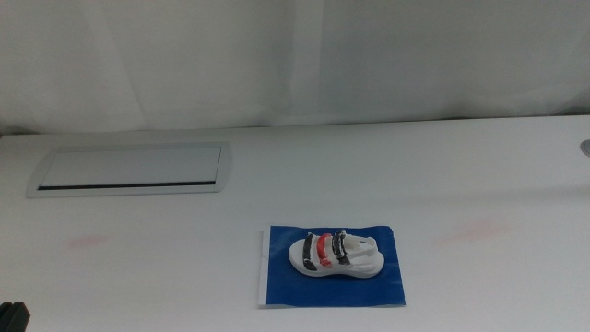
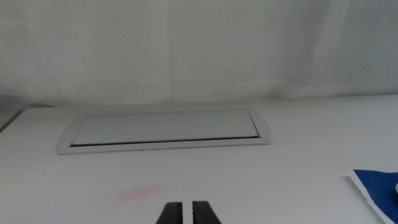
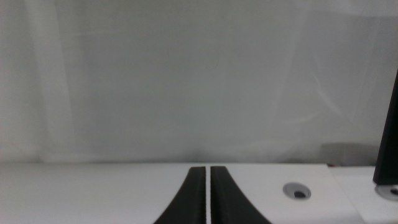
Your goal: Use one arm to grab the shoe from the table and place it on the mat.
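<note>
Both arms wait: the left gripper point(image 2: 188, 213) and the right gripper point(image 3: 208, 194) each hold their jaws nearly together, gripping nothing.

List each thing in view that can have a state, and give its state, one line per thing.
shoe: lying on the mat, sole down, not held.
mat: flat on the table, shoe on top.
grey-framed panel: set flush in the table.
left gripper: jaws nearly together, holding nothing.
right gripper: jaws nearly together, holding nothing.

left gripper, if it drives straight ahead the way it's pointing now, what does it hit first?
Probably the grey-framed panel: the left gripper points at it across bare table. Nothing stands between; the mat lies off to the side.
</note>
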`<state>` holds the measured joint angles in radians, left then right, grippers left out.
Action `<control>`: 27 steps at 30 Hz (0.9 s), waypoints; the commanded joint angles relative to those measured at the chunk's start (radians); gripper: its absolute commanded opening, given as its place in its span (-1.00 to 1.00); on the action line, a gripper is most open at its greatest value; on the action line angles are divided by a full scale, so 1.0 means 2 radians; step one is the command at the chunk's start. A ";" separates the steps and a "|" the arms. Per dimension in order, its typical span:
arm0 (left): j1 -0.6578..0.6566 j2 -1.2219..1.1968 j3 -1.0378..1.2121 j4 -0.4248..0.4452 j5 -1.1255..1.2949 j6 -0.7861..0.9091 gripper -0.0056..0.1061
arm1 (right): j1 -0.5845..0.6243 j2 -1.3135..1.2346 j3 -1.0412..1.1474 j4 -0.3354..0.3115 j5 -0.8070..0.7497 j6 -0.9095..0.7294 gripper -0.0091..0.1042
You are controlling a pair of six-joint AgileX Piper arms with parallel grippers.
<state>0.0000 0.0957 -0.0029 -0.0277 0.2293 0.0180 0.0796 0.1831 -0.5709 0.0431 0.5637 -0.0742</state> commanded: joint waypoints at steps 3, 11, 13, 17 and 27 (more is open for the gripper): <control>0.001 -0.002 0.019 -0.003 -0.004 -0.002 -0.95 | -0.004 -0.020 0.073 -0.009 -0.038 -0.002 -0.88; 0.001 -0.002 0.019 -0.003 0.006 -0.002 -0.95 | -0.004 -0.020 0.233 -0.002 -0.171 -0.002 -0.88; 0.001 -0.002 0.019 -0.003 0.006 -0.002 -0.95 | -0.004 -0.020 0.251 0.003 -0.190 -0.001 -0.88; 0.001 -0.002 0.019 -0.003 0.006 -0.002 -0.95 | -0.004 -0.020 0.259 -0.008 -0.188 -0.007 -0.88; 0.001 -0.002 0.019 -0.003 0.006 -0.002 -0.95 | -0.004 -0.020 0.259 -0.012 -0.211 -0.006 -0.88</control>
<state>0.0000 0.0957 -0.0029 -0.0277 0.2445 0.0180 0.0796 0.1478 -0.0601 0.0293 0.1577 -0.0794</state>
